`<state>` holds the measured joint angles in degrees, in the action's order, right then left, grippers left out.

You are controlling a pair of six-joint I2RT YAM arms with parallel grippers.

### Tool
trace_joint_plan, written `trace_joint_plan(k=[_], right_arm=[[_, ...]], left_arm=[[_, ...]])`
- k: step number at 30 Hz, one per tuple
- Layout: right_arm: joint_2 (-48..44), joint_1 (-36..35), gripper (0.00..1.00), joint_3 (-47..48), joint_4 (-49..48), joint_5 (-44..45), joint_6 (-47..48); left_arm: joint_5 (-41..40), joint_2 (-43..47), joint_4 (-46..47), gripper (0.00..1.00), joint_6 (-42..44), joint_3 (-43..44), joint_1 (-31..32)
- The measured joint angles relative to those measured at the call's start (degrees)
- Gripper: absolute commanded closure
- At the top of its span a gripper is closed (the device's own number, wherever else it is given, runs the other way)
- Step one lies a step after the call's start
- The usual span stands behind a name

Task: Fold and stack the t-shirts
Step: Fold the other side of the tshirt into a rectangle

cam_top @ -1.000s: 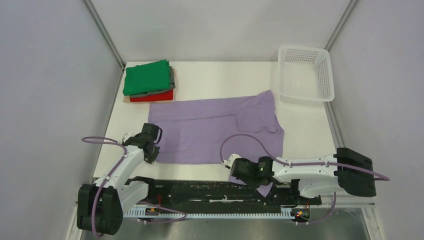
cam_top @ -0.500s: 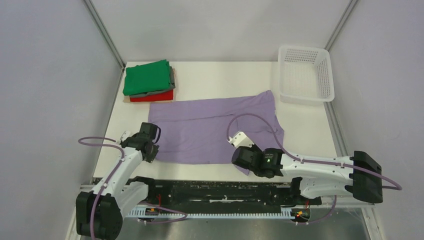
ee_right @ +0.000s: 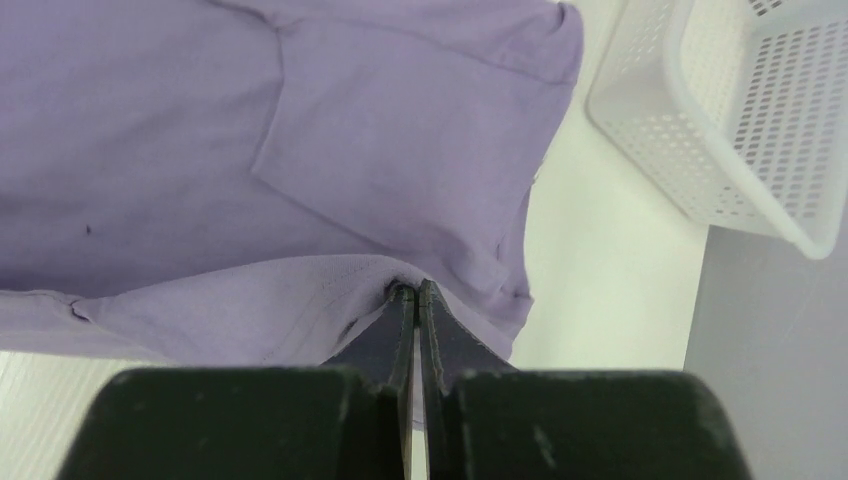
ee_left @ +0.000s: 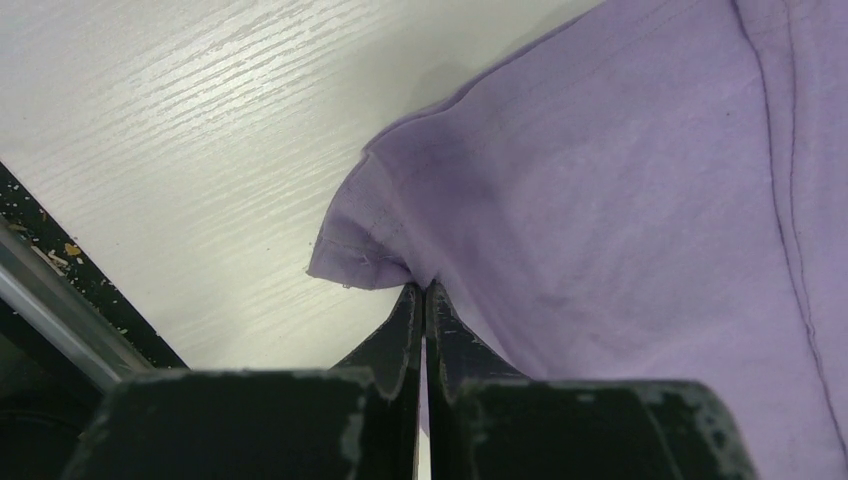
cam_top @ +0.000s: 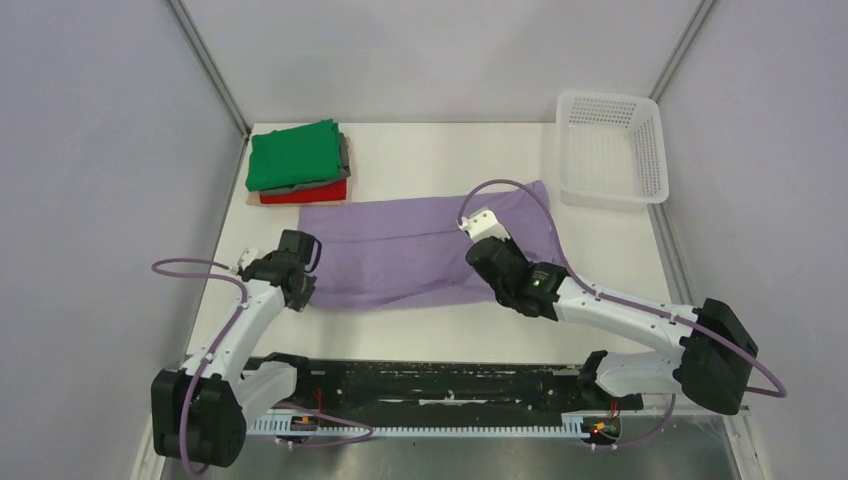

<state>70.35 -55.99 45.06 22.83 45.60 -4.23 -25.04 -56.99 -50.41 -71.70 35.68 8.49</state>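
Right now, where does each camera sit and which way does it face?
Top external: above and behind the robot, looking down on table, folded t-shirt stack, mesh basket; left arm and right arm show.
Left wrist: looks along the left gripper, shut on a corner of the lavender t-shirt.
Right wrist: looks along the right gripper, shut on that shirt's edge; basket beyond.
All share the lavender t-shirt.

the fingers [ee_right: 388, 335] press together on a raised fold of the lavender t-shirt [ee_right: 300, 150], which spreads ahead and left of them. ahead to their right, a white mesh basket [ee_right: 720, 170] sits on the counter [ee_right: 610, 280].
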Motion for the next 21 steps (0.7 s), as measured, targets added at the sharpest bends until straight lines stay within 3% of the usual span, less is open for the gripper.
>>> trace_joint_plan(k=[16, 21], right_arm=[[14.4, 11.9, 1.00, 11.5, -9.3, -2.9, 12.5], [20.9, 15.0, 1.00, 16.1, -10.2, -4.3, 14.7]], left_arm=[[-3.0, -17.8, 1.6, 0.98, 1.8, 12.9, -0.6], [-3.4, -24.9, 2.3, 0.90, 3.1, 17.1, -1.4]])
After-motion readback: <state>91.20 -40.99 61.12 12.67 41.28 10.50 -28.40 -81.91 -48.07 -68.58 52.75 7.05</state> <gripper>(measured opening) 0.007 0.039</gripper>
